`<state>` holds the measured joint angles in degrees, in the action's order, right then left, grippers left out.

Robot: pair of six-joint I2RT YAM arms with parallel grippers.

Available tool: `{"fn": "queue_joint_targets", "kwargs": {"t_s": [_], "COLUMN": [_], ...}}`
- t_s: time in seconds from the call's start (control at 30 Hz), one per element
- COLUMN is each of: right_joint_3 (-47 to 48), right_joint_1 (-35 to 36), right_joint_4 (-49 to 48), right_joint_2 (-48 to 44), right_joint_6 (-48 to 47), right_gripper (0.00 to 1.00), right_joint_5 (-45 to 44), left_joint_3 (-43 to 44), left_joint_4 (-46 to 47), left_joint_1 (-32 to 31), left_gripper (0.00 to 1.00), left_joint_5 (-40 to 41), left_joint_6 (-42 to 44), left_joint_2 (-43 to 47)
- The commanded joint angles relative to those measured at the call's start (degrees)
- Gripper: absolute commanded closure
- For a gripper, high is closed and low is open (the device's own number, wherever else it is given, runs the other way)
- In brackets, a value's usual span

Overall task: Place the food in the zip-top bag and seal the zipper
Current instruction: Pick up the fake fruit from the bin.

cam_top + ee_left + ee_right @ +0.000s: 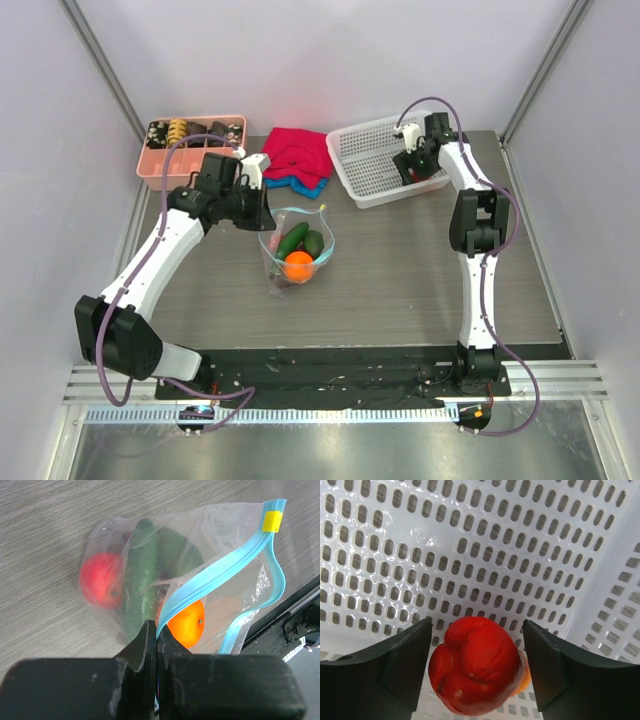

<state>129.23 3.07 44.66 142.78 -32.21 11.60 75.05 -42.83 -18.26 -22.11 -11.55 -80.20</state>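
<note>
1. While the left claw (156, 640) is pinched shut on the zip-top bag (230, 525) beside its blue zipper (220, 570), mid-worktop (420, 290), the tomato (100, 580), cucumber (140, 570) and orange (186, 625) lie inside;
2. the right claw (477, 645) stands wide astride the red pepper (475, 680) in the white basket (470, 555), far right corner, not gripping;
3. risk: the rounded, glossy pepper could squirt out as the fingers close;
4. risk: the limp bag mouth could sag shut and block the drop.

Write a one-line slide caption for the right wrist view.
Right end effector brackets the red pepper inside the white mesh basket.
</note>
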Motion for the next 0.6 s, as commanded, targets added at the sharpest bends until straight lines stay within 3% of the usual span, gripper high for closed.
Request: {"fn": "queue_joint_targets", "kwargs": {"t_s": [0.0, 0.17, 0.3, 0.57], "right_joint_3": [1.55, 3.13, 4.80, 5.86], "right_joint_1": [0.62, 0.62, 0.62, 0.27], "right_joint_4": [0.51, -2.47, -6.07, -13.28], "right_joint_2": [-0.22, -0.22, -1.62, -10.49], "right_joint_6": [-2.33, -1.46, -0.14, 7.06], "right_gripper": [0.34, 0.75, 0.97, 0.99], "right_joint_5": [-1.49, -2.19, -2.19, 3.95], "left_joint_3": [1.07, 1.33, 1.33, 1.59], "left_joint_4": [2.14, 2.14, 2.05, 1.96], "left_joint_1": [-0.02, 0.07, 0.07, 0.16], "left_gripper": [1.00, 1.00, 1.00, 1.00], "left_joint_5": [-0.92, -0.74, -0.48, -1.01], "left_joint_6": [-0.14, -0.23, -0.14, -0.49], "left_joint_2": [-0.83, -1.18, -1.01, -1.27]}}
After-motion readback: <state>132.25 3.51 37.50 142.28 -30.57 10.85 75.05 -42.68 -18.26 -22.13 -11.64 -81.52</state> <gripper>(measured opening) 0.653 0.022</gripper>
